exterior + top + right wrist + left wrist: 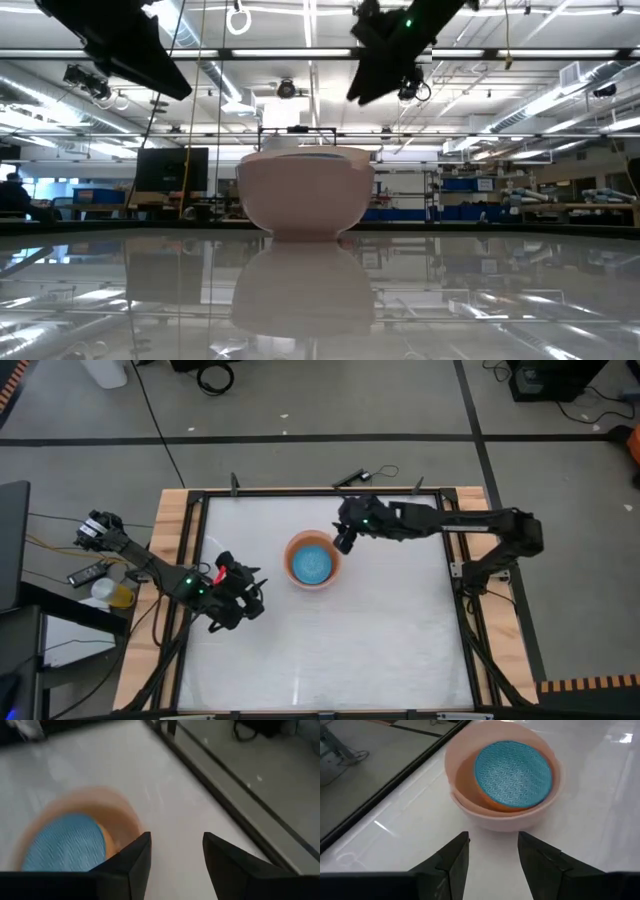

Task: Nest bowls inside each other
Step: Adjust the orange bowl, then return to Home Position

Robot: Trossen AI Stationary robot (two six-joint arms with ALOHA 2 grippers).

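The bowls stand as one nested stack near the table's middle: a pale peach outer bowl, an orange one inside it, and a blue patterned bowl innermost. In the low view the stack rests on its foot on the glossy table. My right gripper hovers open, above and just right of the stack, with nothing between its fingers. My left gripper is open too, at the table's left side, pointing toward the stack from a distance.
The white table top is bounded by a dark frame with wooden rails. Free surface lies in front of and to the right of the stack. Cables and a small device lie on the floor beyond the far edge.
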